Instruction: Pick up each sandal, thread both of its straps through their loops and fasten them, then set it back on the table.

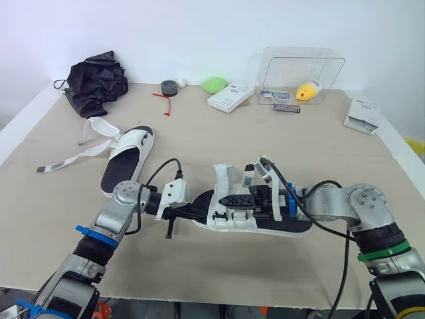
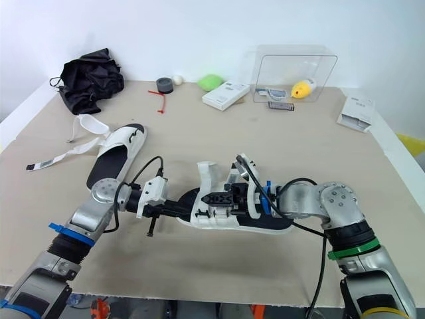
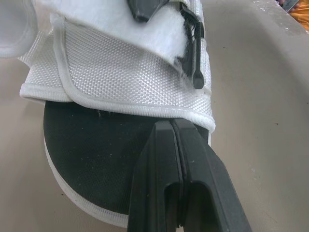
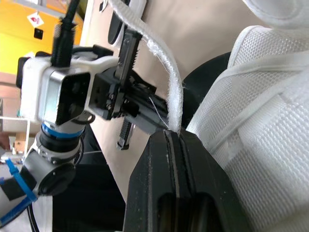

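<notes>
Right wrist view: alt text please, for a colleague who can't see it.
The right end effector is shut on a white fuzzy fabric strap of the white mesh sandal with a black sole. Beyond it, the left end effector reaches the sole over the beige table.

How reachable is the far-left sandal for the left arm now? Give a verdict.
Likely reachable: the far-left sandal lies on bare table beyond that arm, nothing between. But the left gripper, shut, rests on the insole of the near sandal and must leave it first.
</notes>
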Tool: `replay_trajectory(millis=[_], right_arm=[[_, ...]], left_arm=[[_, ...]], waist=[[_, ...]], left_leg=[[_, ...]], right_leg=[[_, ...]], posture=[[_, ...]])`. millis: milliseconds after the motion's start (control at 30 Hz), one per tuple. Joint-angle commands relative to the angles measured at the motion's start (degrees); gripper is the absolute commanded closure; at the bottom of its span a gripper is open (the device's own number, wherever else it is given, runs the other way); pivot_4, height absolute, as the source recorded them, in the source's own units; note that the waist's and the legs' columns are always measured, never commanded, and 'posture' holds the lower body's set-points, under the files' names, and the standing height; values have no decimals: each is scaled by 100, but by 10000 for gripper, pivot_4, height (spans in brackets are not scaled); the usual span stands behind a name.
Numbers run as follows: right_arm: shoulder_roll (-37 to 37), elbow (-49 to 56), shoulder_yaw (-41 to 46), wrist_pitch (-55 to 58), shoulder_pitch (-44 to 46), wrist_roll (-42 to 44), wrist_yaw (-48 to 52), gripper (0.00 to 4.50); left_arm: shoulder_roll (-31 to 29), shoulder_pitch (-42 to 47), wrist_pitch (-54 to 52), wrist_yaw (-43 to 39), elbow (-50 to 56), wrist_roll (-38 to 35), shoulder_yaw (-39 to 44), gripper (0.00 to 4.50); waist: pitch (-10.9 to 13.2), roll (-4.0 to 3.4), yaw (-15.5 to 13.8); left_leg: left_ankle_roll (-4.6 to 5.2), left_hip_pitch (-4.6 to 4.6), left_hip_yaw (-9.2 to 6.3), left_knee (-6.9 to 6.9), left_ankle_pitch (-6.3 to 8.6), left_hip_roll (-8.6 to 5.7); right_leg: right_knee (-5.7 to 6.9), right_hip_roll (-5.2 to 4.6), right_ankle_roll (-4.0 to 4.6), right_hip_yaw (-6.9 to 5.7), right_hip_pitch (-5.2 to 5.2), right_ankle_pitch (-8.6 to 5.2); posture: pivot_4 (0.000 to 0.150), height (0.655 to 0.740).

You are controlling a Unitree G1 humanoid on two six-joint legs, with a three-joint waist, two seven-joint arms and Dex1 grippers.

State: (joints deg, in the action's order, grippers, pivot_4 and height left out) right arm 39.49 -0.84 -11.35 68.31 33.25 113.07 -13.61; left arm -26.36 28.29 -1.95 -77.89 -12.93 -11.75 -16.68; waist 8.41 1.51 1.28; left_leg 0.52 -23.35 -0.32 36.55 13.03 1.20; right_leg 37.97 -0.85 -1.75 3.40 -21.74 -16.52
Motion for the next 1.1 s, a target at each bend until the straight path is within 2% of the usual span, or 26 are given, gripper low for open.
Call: replay_trajectory(millis=[33, 333, 867, 1100], right_arm=[[-115, -103, 121, 136, 127, -7, -92, 44459], [-150, 33, 288, 408, 102, -7, -9, 44459], [-166, -174, 536, 612, 568, -7, 75, 44459], [-103, -30, 509, 655, 347, -7, 87, 44459]], left_arm=[[-66, -294, -184, -131, -139, 206, -354, 45000], [-88, -366, -219, -104, -76, 212, -333, 45000], [-102, -419, -200, -119, -88, 232, -347, 45000], [-94, -423, -194, -106, -107, 239, -335, 45000]], waist=[[0, 0, 0], [0, 0, 0], [0, -1, 1], [0, -1, 1]], left_leg=[[0, 0, 0, 0, 0, 0], [2, -2, -1, 0, 1, 0], [3, -4, 2, -1, 2, 0], [3, -5, 1, -2, 2, 0]], right_leg=[[0, 0, 0, 0, 0, 0], [0, -1, 0, -2, -1, 0], [0, -1, 0, -3, -5, 0], [0, -1, 0, -3, -5, 0]], posture=[[1500, 7400], [1500, 7400], [1500, 7400], [1500, 7400]])
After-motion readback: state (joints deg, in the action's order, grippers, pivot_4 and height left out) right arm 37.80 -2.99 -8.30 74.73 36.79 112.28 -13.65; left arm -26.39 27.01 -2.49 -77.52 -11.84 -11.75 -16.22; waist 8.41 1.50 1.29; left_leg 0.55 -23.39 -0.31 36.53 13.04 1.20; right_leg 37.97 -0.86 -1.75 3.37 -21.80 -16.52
